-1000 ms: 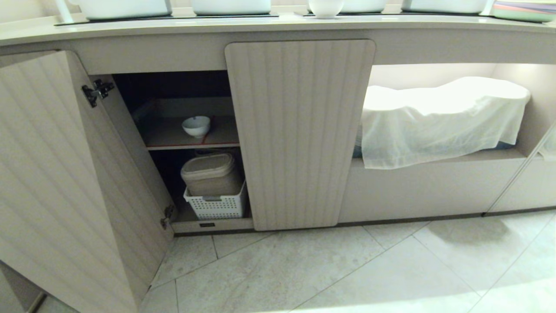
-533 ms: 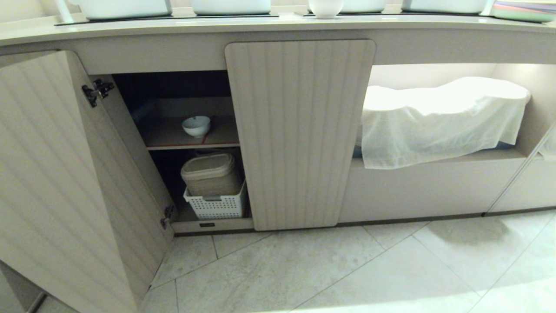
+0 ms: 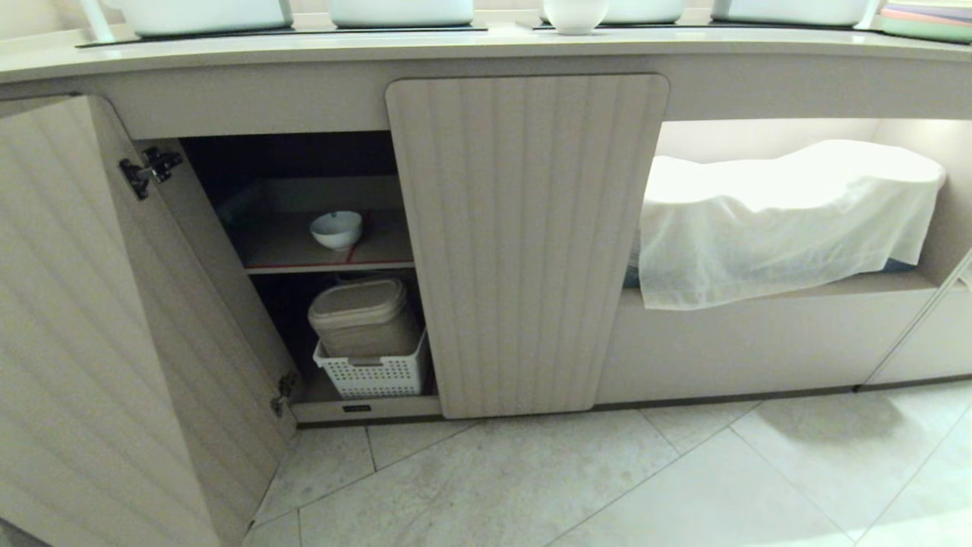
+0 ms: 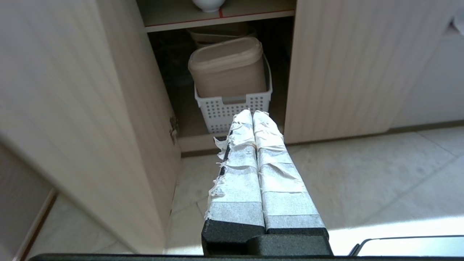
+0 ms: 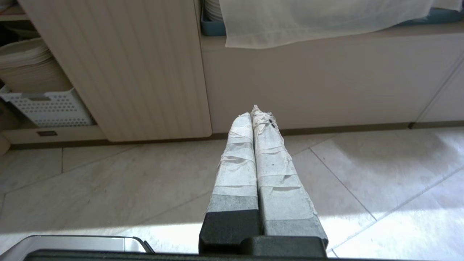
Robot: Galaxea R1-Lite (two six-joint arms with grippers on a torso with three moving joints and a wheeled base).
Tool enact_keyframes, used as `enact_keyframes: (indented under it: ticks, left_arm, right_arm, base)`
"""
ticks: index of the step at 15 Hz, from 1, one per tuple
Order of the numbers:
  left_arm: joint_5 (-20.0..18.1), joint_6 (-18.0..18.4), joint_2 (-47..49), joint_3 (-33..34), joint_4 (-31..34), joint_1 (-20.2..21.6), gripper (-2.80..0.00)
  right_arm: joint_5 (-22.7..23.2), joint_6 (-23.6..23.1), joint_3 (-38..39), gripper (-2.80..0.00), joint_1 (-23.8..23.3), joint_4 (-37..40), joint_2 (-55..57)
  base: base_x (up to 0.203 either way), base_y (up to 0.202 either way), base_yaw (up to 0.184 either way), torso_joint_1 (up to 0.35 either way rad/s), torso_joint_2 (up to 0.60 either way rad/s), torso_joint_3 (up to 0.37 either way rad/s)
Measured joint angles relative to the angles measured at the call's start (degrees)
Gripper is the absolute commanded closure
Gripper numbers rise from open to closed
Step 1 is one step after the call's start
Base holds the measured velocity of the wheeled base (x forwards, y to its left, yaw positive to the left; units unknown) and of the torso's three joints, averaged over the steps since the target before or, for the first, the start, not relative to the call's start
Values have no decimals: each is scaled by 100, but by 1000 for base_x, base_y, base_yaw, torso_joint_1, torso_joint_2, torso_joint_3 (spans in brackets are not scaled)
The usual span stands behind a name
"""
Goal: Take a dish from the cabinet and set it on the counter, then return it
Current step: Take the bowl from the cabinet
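Note:
The dish [image 3: 336,229], a small white bowl, stands upright on the red-edged shelf [image 3: 326,266] inside the cabinet [image 3: 524,243], whose left door [image 3: 76,342] is swung wide open. In the left wrist view the dish [image 4: 208,4] shows only its underside at the picture's edge. My left gripper [image 4: 252,114] is shut and empty, low above the floor in front of the open compartment. Further right, my right gripper [image 5: 253,113] is shut and empty too, facing the low panel just right of the closed middle door [image 5: 119,69]. Neither gripper shows in the head view. The counter [image 3: 456,47] runs along the top.
Under the shelf a beige lidded container [image 3: 357,315] sits in a white perforated basket [image 3: 372,372]. A second white bowl [image 3: 575,15] and large white vessels [image 3: 402,11] stand on the counter. A white cloth [image 3: 782,213] covers things in the open niche to the right.
The whole head picture has shifted and the cabinet looks slightly larger, so the camera has moved closer. The dish stays on its shelf.

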Motion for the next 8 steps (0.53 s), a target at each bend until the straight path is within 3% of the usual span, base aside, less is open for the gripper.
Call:
enact_keyframes:
  ticks: [8]
  left_arm:
    - [-1, 1, 0, 0, 7, 0, 0]
  right_arm:
    - [0, -1, 0, 0, 0, 2, 0]
  base:
    - [196, 0, 0, 3, 2, 1]
